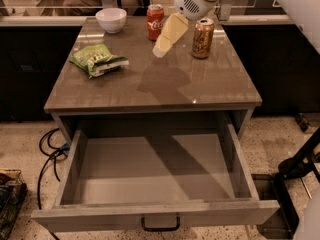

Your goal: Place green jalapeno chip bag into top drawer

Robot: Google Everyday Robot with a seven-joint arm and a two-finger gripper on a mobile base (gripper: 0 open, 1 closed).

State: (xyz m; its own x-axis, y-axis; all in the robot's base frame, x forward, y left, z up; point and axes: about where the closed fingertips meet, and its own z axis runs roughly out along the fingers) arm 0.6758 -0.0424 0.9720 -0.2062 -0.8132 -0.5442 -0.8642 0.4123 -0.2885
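Observation:
The green jalapeno chip bag (98, 59) lies crinkled on the left part of the grey tabletop (200, 84). The top drawer (150, 204) is pulled fully open below the tabletop, its grey interior bare, with a dark handle (160, 224) on its front panel. My gripper (161, 46) hangs from the white arm above the back middle of the tabletop, to the right of the bag and apart from it, and holds nothing.
A white bowl (111, 19) stands at the back left. A red soda can (155, 22) and a brown-gold can (202, 38) stand at the back, either side of my gripper. Black cables (50, 154) lie on the floor left of the drawer.

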